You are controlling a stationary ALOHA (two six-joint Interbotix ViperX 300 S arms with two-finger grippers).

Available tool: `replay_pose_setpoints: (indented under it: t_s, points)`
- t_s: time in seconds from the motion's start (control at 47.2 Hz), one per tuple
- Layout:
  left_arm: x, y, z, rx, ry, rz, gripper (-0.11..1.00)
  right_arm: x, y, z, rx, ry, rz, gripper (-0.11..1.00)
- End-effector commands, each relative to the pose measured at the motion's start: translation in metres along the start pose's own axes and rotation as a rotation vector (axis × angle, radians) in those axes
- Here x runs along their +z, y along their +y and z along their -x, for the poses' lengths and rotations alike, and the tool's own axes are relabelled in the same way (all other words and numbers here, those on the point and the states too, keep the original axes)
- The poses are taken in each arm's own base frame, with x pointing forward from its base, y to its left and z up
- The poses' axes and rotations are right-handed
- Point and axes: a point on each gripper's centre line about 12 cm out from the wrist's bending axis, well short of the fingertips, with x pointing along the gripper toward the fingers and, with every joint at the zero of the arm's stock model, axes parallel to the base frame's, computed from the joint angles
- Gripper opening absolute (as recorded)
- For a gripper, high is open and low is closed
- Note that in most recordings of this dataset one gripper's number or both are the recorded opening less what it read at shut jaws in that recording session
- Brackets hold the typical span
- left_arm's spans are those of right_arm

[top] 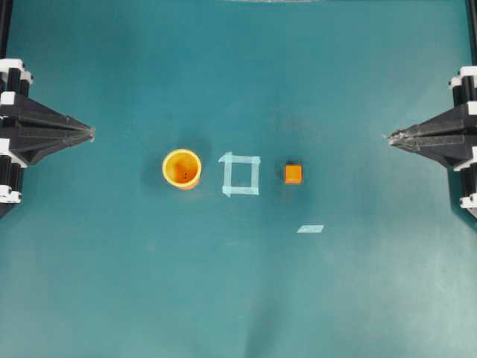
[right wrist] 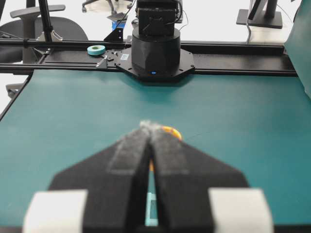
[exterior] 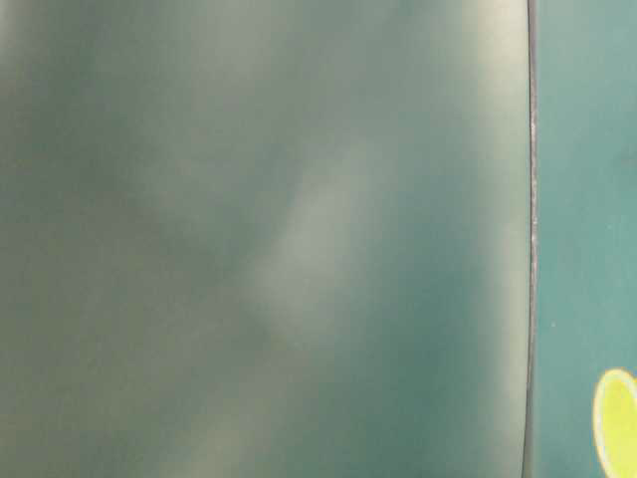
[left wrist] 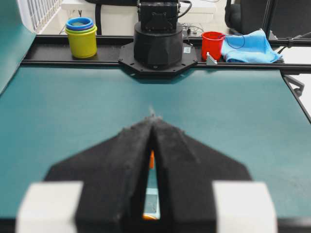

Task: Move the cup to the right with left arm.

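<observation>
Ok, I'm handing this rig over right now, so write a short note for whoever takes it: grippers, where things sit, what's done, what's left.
Left gripper: shut, empty, parked at the left edge of the overhead view.
Right gripper: shut, empty, parked at the right edge.
The cup stands upright on the green table, just left of the tape square. The orange cube sits right of the square, with a loose tape strip nearby.
Done: nothing, the cup is untouched.
Left: open the left gripper, reach the cup, move it right.
</observation>
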Motion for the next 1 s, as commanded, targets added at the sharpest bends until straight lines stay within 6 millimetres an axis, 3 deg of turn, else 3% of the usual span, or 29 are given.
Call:
replay_pose_setpoints:
  t_s: [0.0, 0.169, 0.805, 0.89, 0.974]
  points:
    - [-0.003, 0.000, -0.002, -0.002, 0.054, 0.011, -0.01, 0.014, 0.000, -0.005, -0.002, -0.032, -0.003, -0.01]
    - [-0.012, 0.000, -0.001, 0.000, 0.156, 0.018, 0.00, 0.012, 0.000, -0.006, -0.002, 0.003, 0.002, 0.00]
    - [-0.030, 0.000, -0.006, 0.000, 0.247, 0.018, 0.00, 0.013, 0.000, -0.006, -0.002, 0.000, 0.002, 0.00]
    - [-0.033, 0.000, -0.007, 0.000, 0.259, 0.018, 0.07, 0.012, 0.000, -0.006, -0.002, 0.003, 0.002, 0.00]
    - [-0.037, 0.000, -0.008, 0.000, 0.272, 0.018, 0.24, 0.012, 0.000, -0.006, -0.002, 0.006, 0.000, 0.00]
